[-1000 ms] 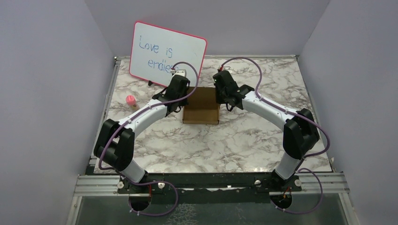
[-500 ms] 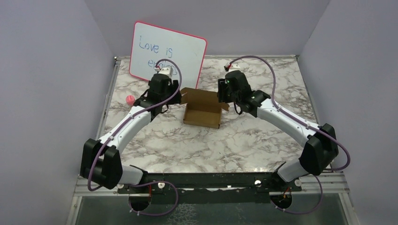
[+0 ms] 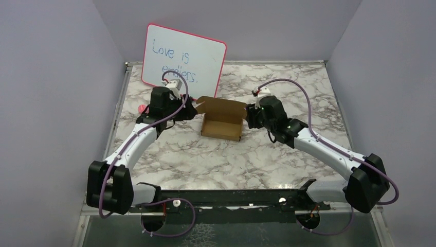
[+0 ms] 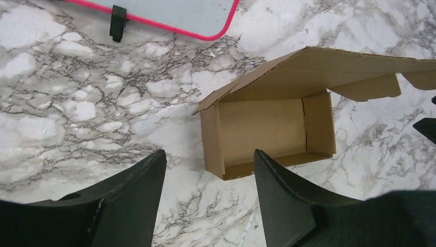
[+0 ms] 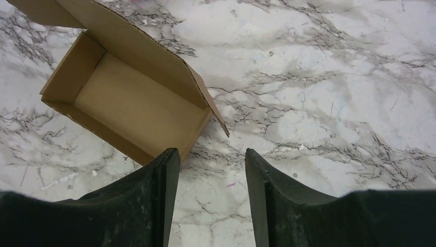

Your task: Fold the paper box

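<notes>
Two matching arms, left arm [image 3: 138,141] and right arm [image 3: 329,149]: white rounded link shells between blocky matte-black joint housings. Along each, a purple cable [image 3: 295,85] held down by small pale ties, looping free behind the hand into a white plug. On the left gripper [image 4: 209,153], broad black wedge-shaped fingers [image 4: 128,206], matte; on the right gripper [image 5: 212,152], fingers [image 5: 139,206] of the same shape, matte too. At the end farthest from the hands, a black base rail [image 3: 231,198] with silver screws.
</notes>
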You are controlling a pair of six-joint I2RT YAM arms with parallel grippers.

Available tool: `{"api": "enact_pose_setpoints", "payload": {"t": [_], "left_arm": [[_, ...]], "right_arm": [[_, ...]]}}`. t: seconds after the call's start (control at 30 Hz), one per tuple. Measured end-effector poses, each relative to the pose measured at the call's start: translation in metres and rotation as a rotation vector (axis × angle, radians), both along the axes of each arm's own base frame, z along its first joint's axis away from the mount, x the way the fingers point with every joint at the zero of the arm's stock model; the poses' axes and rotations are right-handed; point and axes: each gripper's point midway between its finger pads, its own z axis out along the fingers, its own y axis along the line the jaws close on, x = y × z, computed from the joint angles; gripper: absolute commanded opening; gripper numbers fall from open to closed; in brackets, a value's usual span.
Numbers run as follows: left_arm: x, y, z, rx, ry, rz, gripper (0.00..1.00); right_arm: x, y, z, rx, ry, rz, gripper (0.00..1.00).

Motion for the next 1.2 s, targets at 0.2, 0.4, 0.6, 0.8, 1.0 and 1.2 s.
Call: {"api": "enact_pose_setpoints", "payload": {"t": [0.2,0.4,0.6,0.8,1.0,1.2], "left_arm": [[0.016,-0.004,0.011,-0.01,-0.051,-0.112,0.57],[0.029,-0.014,0.002,0.019,-0.065,-0.237,0.52],[0.036,-0.017,-0.007,0.025,-0.06,-0.314,0.48],[0.038,-0.025,-0.006,0.021,-0.081,-0.391,0.43],[0.039,-0.028,-0.017,0.018,-0.061,-0.424,0.32],[0.037,-0.03,-0.019,0.009,-0.057,-0.445,0.25]], "right_arm": [[0.0,-0.004,-0.004,0.024,-0.04,0.011,0.54],[0.01,-0.015,-0.01,0.066,-0.048,0.008,0.48],[0.017,-0.01,-0.008,0.104,-0.066,0.034,0.46],[0.02,0.004,-0.015,0.128,-0.057,0.088,0.42],[0.024,0.007,-0.025,0.12,-0.053,0.094,0.37],[0.024,0.006,-0.031,0.111,-0.052,0.098,0.24]]}}
